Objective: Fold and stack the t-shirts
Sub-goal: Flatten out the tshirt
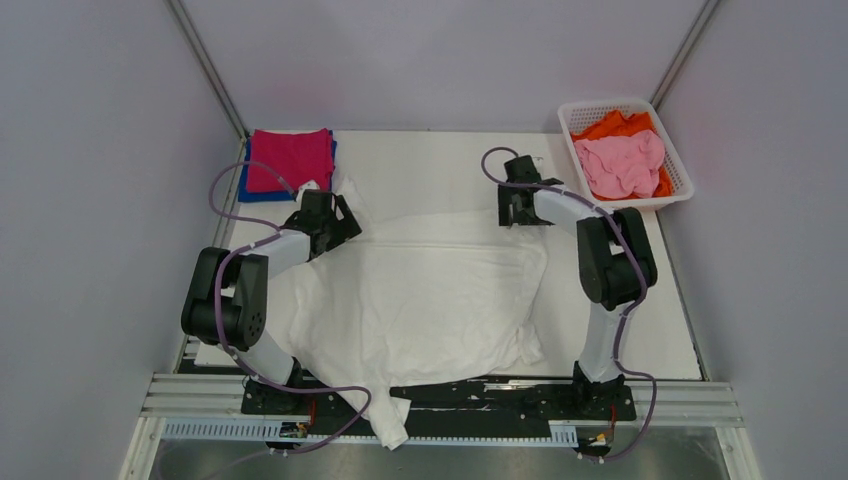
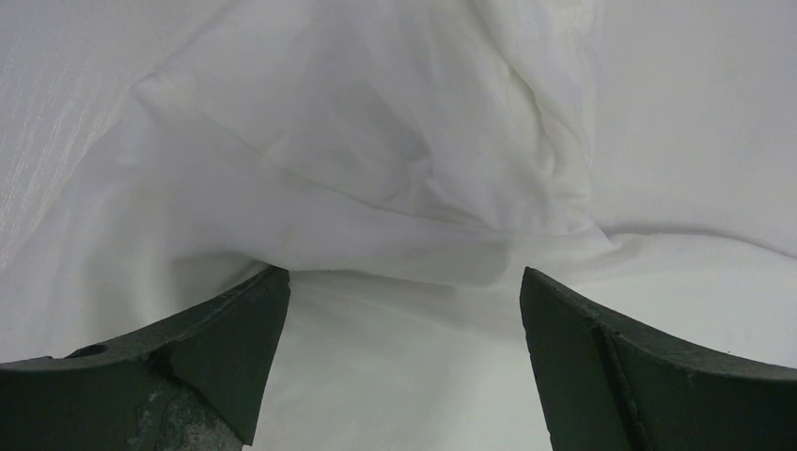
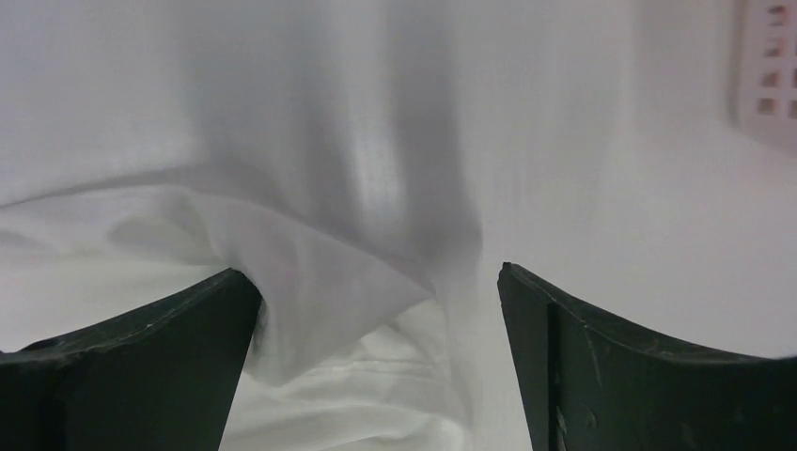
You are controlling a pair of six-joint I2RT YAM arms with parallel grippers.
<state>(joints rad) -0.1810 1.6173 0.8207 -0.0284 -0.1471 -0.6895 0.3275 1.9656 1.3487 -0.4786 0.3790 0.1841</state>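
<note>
A large white t-shirt (image 1: 420, 295) lies spread and rumpled across the middle of the table, one end hanging over the near edge. My left gripper (image 1: 335, 222) is open at its far left corner, with folds of white cloth (image 2: 376, 160) just ahead of the fingers (image 2: 235, 329). My right gripper (image 1: 512, 208) is open at the shirt's far right edge, with a cloth fold (image 3: 348, 282) between its fingers (image 3: 554, 329). A folded magenta t-shirt (image 1: 290, 158) lies on a folded blue one (image 1: 250, 190) at the far left. Pink (image 1: 620, 165) and orange (image 1: 625, 125) t-shirts lie crumpled in the basket.
A white lattice basket (image 1: 680, 180) stands at the far right corner; its wall shows in the right wrist view (image 3: 766, 75). Grey walls enclose the table (image 1: 430, 160) on three sides. A metal rail (image 1: 440, 400) runs along the near edge.
</note>
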